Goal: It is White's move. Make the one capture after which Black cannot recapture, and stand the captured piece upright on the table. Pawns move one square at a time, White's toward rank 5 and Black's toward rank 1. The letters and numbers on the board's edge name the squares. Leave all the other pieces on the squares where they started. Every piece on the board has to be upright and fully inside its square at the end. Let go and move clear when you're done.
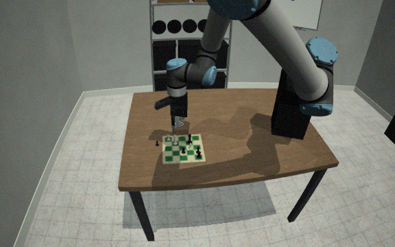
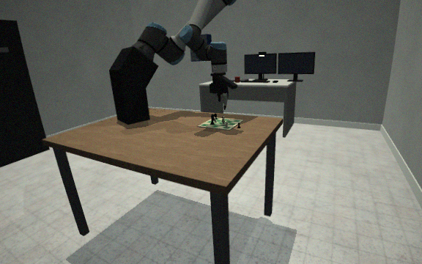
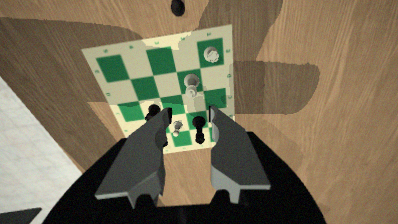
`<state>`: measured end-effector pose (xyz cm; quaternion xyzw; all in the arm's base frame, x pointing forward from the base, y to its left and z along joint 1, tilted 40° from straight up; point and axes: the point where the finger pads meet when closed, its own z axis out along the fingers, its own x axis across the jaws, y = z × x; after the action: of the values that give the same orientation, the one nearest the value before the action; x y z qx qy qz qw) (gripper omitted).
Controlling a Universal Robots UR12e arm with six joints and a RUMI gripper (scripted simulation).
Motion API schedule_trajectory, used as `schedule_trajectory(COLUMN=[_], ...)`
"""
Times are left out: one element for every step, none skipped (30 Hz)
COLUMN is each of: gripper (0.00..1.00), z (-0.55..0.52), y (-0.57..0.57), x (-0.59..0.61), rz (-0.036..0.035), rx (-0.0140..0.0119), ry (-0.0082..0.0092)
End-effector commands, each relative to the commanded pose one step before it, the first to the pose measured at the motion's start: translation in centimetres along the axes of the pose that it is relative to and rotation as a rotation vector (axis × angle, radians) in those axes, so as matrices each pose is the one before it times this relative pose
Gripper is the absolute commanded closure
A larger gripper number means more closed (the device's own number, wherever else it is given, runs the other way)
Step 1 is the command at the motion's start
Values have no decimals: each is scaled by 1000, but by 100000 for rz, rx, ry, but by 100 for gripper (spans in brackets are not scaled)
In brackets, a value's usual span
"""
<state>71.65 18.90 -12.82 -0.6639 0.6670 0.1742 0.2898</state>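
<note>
- Jaws of the gripper (image 1: 174, 130) (image 2: 224, 106) (image 3: 190, 112) part open, nothing between them; the fingers point down above the chessboard (image 1: 164, 162) (image 2: 201, 126) (image 3: 161, 61), clear of the pieces
- And there's the black pawn (image 1: 157, 143) (image 2: 239, 125) (image 3: 177, 7), off the board, upright on the wooden table (image 1: 225, 99) (image 2: 152, 147) (image 3: 320, 160), near the board's edge but not touching it
- Over to White: a corner piece (image 1: 169, 138) (image 3: 211, 54) stands on a green square; a taller white piece (image 1: 175, 140) (image 3: 191, 81) stands on the green square diagonal to it
- A small white piece (image 1: 190, 146) (image 3: 177, 128) sits deep among the dark ones; its type is too small to tell
- Black has a tall piece (image 1: 189, 138) (image 3: 199, 128) close by, upright, and a shorter black piece (image 1: 183, 150) (image 3: 153, 111) on the small white one's other side
- More black at the far corner from White's corner piece; two dark shapes (image 1: 199, 153) overlap in the top view, and a finger covers part of that area in the wrist view
</note>
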Motion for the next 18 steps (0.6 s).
schedule_trajectory(gripper=[75, 75, 75, 75, 75, 75, 75, 75, 75, 75, 75, 75, 75, 75, 75, 75, 75, 75], z=[605, 146, 140, 135, 128, 121, 113, 106, 98, 89, 81, 72, 64, 56, 47, 0, 0, 19], y=[-404, 5, 4, 4, 5, 4, 4, 4, 4, 3, 2, 2, 2, 2, 2, 0, 0, 37], x=[-28, 5, 5, 4, 4, 4, 4, 3, 3, 3, 3, 2, 2, 2, 2, 0, 0, 46], rz=[-335, 0, 0, 0, 0, 0, 0, 0, 0, 0, 0, 0, 0, 0, 0, 0, 0, 107], rx=[543, 0, 0, 0, 0, 0, 0, 0, 0, 0, 0, 0, 0, 0, 0, 0, 0, 1], ry=[73, -1, 0, -1, -1, 0, 0, 0, 0, 0, 0, 0, 0, 0, 0, 0, 0, 0])
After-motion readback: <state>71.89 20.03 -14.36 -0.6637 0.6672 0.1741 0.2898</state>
